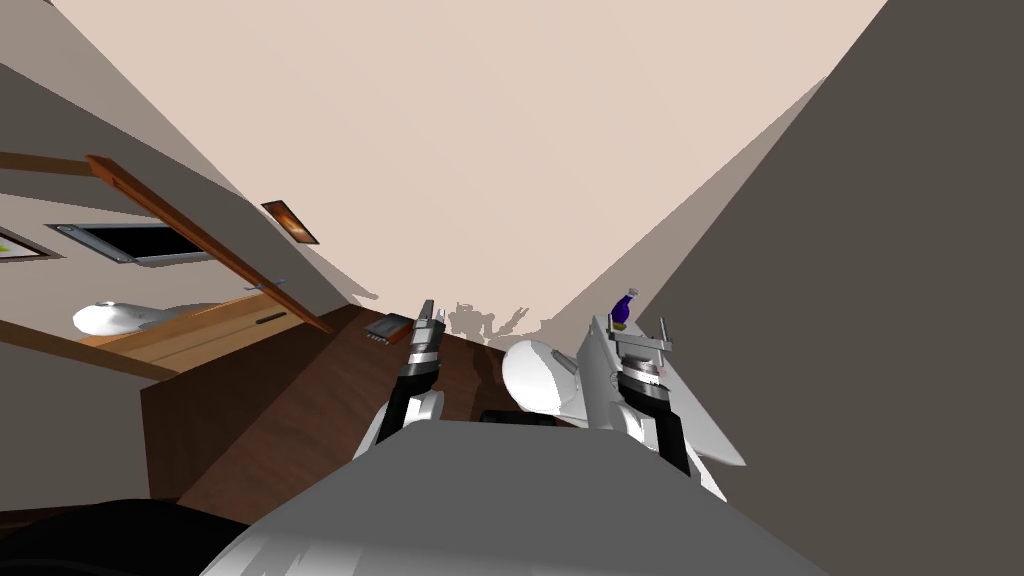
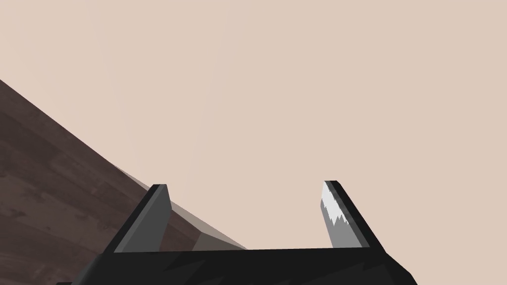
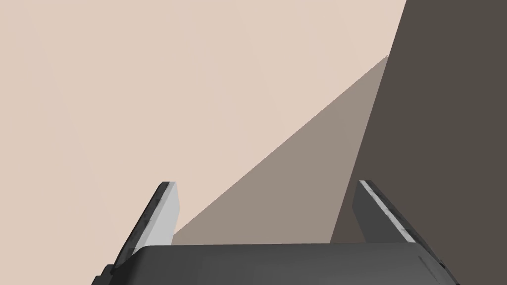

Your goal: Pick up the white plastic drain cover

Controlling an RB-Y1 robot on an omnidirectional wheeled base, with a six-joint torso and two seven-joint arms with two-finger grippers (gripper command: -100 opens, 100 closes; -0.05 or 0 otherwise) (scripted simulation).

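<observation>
A small flat rectangular thing [image 1: 388, 328], brown with a grey slatted end, lies on the dark wood floor [image 1: 300, 400] by the foot of the beige wall; it is not the white drain cover. My left gripper [image 1: 428, 314] hovers just right of it and points at the wall. In the left wrist view that gripper [image 2: 245, 217] is open and holds nothing, with the floor [image 2: 54, 188] beside it. My right gripper [image 1: 638, 330] is raised in front of a white unit, and in the right wrist view this gripper [image 3: 270, 213] is also open and holds nothing.
A white rounded fixture [image 1: 535, 380] stands between my arms, with a white slanted unit [image 1: 600, 385] beside it carrying a blue bottle [image 1: 623, 306]. At the left a wooden counter [image 1: 200, 335] holds a white basin [image 1: 110, 318]. A dark wall [image 1: 900, 300] closes the right.
</observation>
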